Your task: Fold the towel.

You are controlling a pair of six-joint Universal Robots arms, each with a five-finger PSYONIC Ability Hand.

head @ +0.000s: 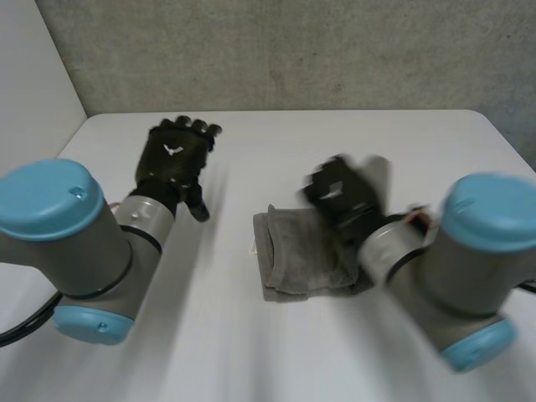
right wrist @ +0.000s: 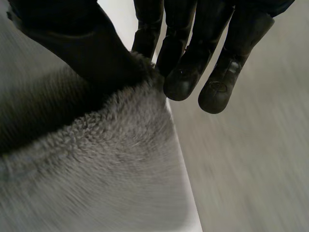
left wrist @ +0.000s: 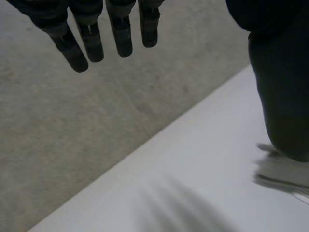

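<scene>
Left arm (head: 92, 243) and right arm (head: 469, 276): grey joints are capped in light blue. Left hand (head: 176, 159) and right hand (head: 339, 194) are finished in black.

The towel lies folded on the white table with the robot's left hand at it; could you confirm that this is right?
Not quite: it is the right hand that is at the folded towel on the white table, as the head view shows; the left hand is over bare table.
</scene>
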